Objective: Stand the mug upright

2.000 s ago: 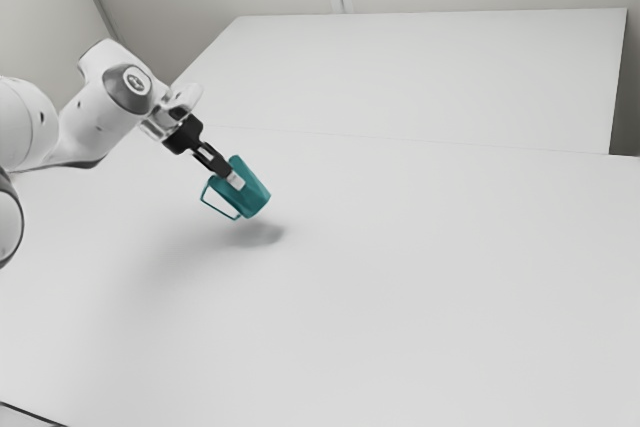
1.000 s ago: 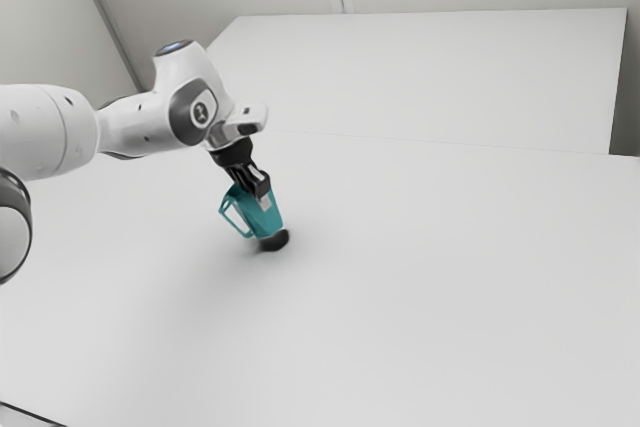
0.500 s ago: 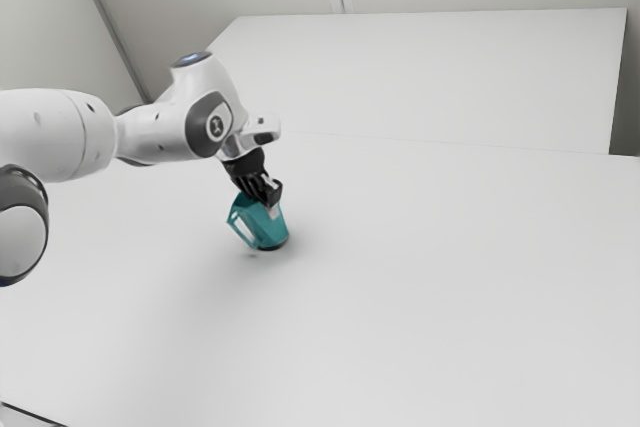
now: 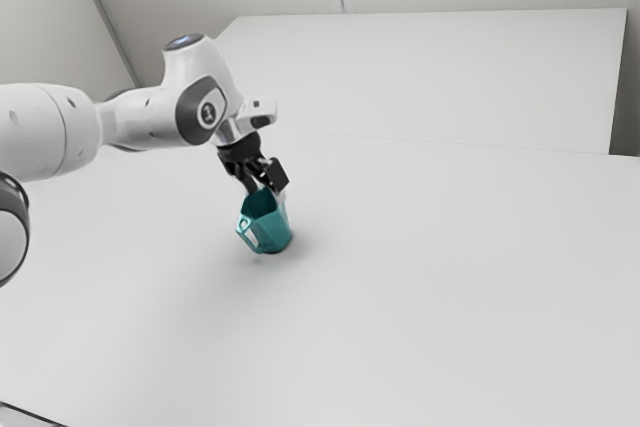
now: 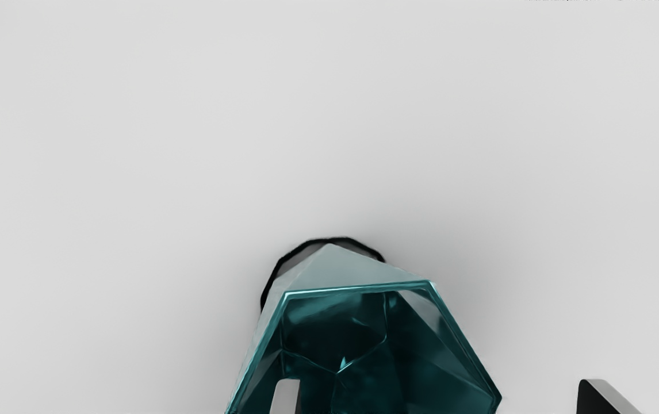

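While one white arm (image 4: 150,119) comes in from the exterior view's left, its one black pincer (image 4: 265,189) is open at the mouth of one teal mug (image 4: 268,232), the mouth facing up. The mug is on the one table (image 4: 430,277), close to upright; whether its base sits fully flat, I cannot tell. Its one handle (image 4: 248,234) is toward the exterior view's left. In the wrist view, two fingertips (image 5: 286,398) stand wide apart: one overlaps the mug's many-sided mouth, though whether it dips inside I cannot tell, and one is outside the rim (image 5: 358,286), apart from it. One dark curved edge (image 5: 329,239) shows beyond the mug's wall.
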`<control>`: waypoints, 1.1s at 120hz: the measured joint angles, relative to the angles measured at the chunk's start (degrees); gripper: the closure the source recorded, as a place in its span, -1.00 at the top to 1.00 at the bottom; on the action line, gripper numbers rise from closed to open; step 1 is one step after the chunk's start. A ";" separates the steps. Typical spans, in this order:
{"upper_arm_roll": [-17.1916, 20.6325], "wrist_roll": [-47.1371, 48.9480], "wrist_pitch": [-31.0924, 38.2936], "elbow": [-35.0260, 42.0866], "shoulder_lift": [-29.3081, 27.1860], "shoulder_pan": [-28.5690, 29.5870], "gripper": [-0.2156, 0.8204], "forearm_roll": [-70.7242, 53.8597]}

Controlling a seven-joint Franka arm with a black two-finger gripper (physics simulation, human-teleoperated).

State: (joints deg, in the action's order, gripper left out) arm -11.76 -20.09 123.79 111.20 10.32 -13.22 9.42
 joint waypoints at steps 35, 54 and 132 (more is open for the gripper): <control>-0.72 1.31 -4.06 -1.80 -6.68 0.15 0.51 -4.74; -0.88 1.05 -9.56 -7.92 -7.60 0.96 0.53 -7.07; -2.83 3.31 -22.43 -18.22 -11.93 4.72 0.55 -15.90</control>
State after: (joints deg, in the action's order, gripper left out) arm -14.58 -16.77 101.35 92.97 -1.61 -8.50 -6.48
